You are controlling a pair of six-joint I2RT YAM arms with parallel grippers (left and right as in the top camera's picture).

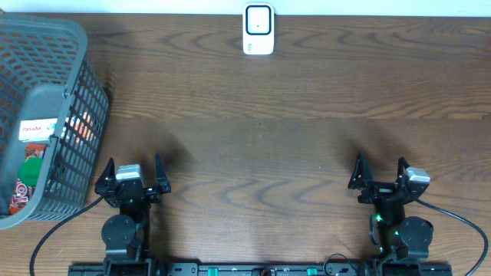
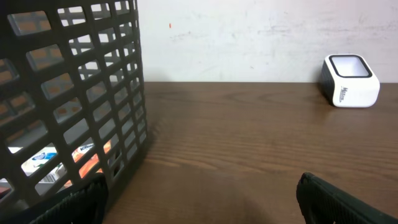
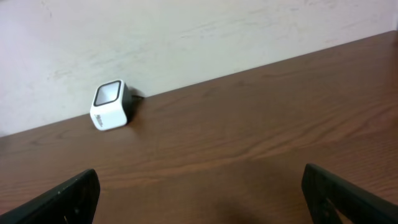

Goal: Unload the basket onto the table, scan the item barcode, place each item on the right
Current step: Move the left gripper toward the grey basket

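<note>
Wooden table [image 1: 268, 115] bears scanner [image 1: 258, 29] and stocked basket [image 1: 84, 115]; left gripper [image 1: 134, 165] and right gripper [image 1: 380, 163] stand wide open, empty; task unstarted, next move likely lifting an item [image 1: 37, 129] from the basket.

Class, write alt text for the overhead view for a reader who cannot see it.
The left gripper and right gripper, both open and empty, sit at the near edge of a brown wooden table. A grey mesh basket of packaged items stands at the left, and a white barcode scanner at the far edge's middle.
</note>
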